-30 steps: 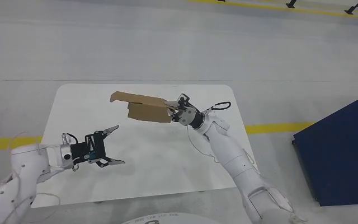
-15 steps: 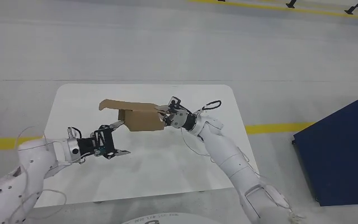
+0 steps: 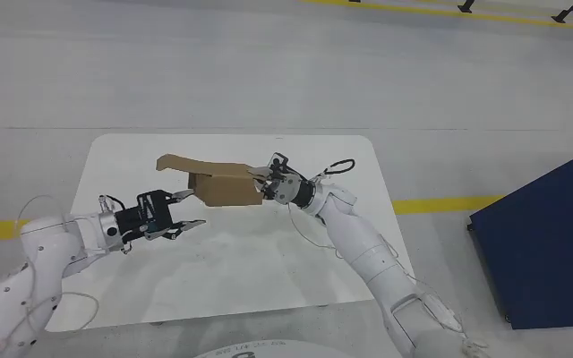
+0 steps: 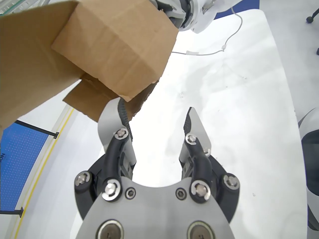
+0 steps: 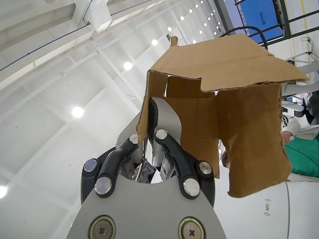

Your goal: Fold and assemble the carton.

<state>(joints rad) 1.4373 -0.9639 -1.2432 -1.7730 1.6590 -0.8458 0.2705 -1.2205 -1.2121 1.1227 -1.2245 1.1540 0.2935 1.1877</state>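
Note:
A brown carton (image 3: 222, 185), partly folded with loose flaps, hangs in the air above the white table (image 3: 242, 268). My right gripper (image 3: 265, 182) is shut on one side wall of the carton (image 5: 224, 105), its fingers (image 5: 164, 115) pinching the cardboard edge. My left gripper (image 3: 186, 209) stands open just below and beside the carton's other end. In the left wrist view the carton (image 4: 117, 40) sits close above my left gripper (image 4: 154, 120); one fingertip (image 4: 122, 110) touches or nearly touches a lower flap, with nothing between the fingers.
A thin white cable (image 4: 224, 48) trails from the right arm over the table. A dark blue panel (image 3: 528, 242) stands on the floor to the right of the table, and a yellow floor line (image 3: 448, 204) runs past it.
The right arm carried the carton leftward and turned it. My left gripper rose toward the carton, then drew back slightly to the left, still open.

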